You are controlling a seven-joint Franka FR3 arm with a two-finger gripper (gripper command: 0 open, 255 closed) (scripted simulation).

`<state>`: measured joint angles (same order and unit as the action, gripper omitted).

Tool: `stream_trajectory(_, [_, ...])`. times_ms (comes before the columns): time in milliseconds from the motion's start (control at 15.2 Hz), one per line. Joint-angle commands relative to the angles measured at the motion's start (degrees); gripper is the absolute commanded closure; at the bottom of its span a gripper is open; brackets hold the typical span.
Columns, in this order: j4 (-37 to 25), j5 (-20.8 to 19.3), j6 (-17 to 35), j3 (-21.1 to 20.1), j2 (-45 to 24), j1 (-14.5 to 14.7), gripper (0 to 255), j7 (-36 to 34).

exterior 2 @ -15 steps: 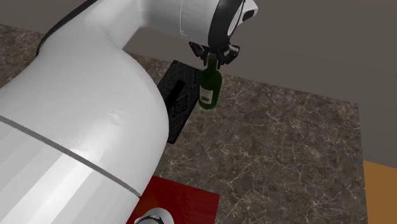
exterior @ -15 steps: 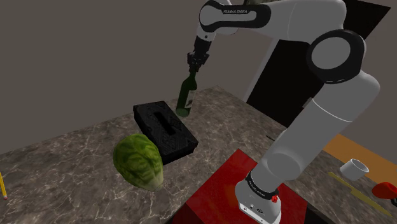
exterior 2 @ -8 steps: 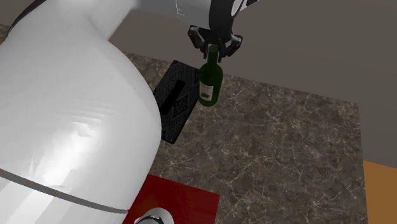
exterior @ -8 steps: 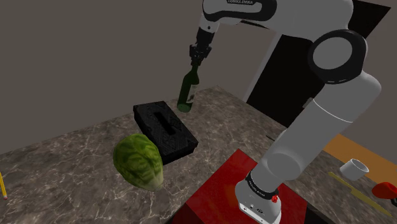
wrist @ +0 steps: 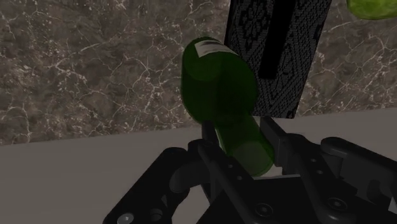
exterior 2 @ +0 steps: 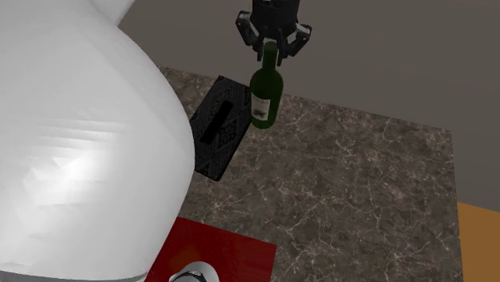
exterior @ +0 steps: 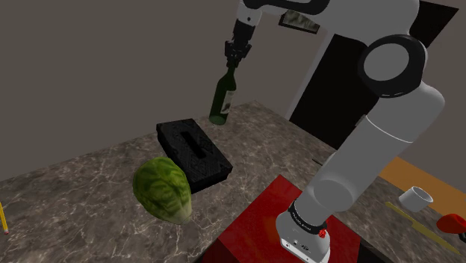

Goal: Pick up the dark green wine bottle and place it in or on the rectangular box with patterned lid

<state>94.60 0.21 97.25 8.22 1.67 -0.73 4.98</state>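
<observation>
Up in the air, the dark green wine bottle (exterior: 221,97) (exterior 2: 265,94) (wrist: 219,89) hung by its neck, clear of the counter (exterior: 75,187) (exterior 2: 360,176) (wrist: 83,63), with its pale label showing low on the body. It leaned a little off upright, base swung out from under the neck. The black gripper (exterior: 237,54) (exterior 2: 272,40) (wrist: 240,133) was clamped on that neck, one finger pressed to each side, as the wrist view made plain.

Below and just beside the bottle's base lay the black rectangular box (exterior: 193,151) (exterior 2: 218,128) (wrist: 280,38), flat on the counter, its lid covered in a fine pattern with a long slot down the middle. From the shoulder view the bottle sat above the box's far end, towards the counter's back edge where the grey wall began. Bottle and box did not touch.

Nearer the front of the counter, close to the box's near end, rested a green cabbage (exterior: 163,188) (wrist: 372,7). A yellow pencil (exterior: 3,217) showed at the counter's far left end in the shoulder view, well apart from everything else. The arm rose from its red stand (exterior: 254,224) (exterior 2: 232,248), and beyond the stand, lower down, stood a small white cup (exterior: 415,198). Behind the arm a doorway opened onto a black area (exterior: 336,82).
</observation>
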Motion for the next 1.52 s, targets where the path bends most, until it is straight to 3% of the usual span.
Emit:
stream_trajectory(0, [-1.8,0.0,-1.5,0.0,-0.3,0.0,255,0.0])
stream_trajectory(726, [-15.8,-0.5,-14.1,-4.9,-1.7,4.7,255,-9.5])
stream_trajectory(1056, [-27.5,-0.9,-22.0,-7.6,-5.6,7.5,255,-14.9])
stream_trajectory(1188, [-35.4,-1.2,-26.6,-8.8,-8.9,9.1,255,-17.6])
stream_trajectory(1452, [-27.2,-1.2,-21.8,-8.8,-5.5,9.1,255,-17.6])
